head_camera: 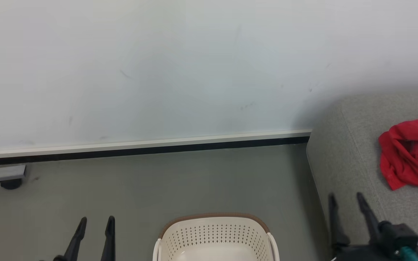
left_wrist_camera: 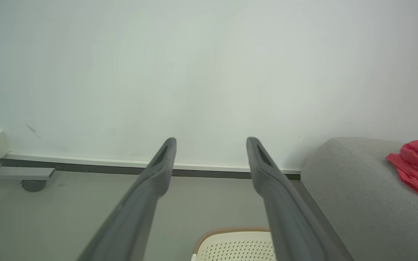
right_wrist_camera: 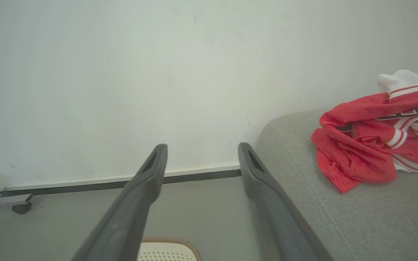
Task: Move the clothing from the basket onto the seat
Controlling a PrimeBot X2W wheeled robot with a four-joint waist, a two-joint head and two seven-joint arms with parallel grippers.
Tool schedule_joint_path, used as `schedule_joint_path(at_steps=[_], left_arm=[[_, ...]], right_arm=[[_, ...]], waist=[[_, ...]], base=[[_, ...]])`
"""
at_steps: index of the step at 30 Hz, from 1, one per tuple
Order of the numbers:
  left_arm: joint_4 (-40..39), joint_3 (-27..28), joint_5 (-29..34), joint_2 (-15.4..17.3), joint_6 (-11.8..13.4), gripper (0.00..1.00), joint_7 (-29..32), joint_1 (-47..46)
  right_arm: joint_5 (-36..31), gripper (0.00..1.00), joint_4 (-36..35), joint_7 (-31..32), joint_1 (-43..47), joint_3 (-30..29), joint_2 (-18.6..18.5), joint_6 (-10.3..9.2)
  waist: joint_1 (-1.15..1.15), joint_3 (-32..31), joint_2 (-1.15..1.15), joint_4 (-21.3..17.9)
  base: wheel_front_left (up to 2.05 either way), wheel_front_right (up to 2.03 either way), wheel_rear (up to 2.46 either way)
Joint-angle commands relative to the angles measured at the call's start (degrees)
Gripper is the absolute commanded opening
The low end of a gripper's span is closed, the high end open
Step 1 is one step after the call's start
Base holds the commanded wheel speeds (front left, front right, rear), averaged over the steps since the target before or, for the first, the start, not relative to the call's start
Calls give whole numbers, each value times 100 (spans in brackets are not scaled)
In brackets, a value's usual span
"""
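Jaws spread wide and holding nothing, our two grippers hang apart: the left gripper (head_camera: 97, 219) just left of the one basket (head_camera: 214, 232), the right gripper (head_camera: 345, 195) by the near edge of the one seat (head_camera: 347, 152). We count a single crumpled heap of red-and-white clothing (head_camera: 408, 156) lying on that seat, well apart from both grippers; how many garments it holds we cannot tell.

Home-like room: grey sofa seat (head_camera: 350, 152), laundry basket (head_camera: 216, 235), bare white wall (head_camera: 158, 65).
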Motion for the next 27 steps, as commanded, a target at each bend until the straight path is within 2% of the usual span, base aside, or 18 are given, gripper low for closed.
schedule_joint_path(at_steps=[1,10,17,27], left_arm=[[29,45,95,-46,-25,100,-27,145],[292,466,464,-208,-246,100,-27,418],[444,686,612,-329,-500,100,-26,467],[537,840,755,-487,-696,100,-26,455]], right_arm=[[-44,100,-26,1,102,76,28,0],[-179,100,284,-88,467,525,102,0],[-198,100,485,-138,532,553,121,0],[-192,100,633,-110,435,578,133,0]], waist=[[1,-43,1,6],[1,-126,1,-58],[1,-149,1,-47],[1,-141,1,-41]], base=[[0,0,0],[0,0,0],[0,0,0],[0,0,0]])
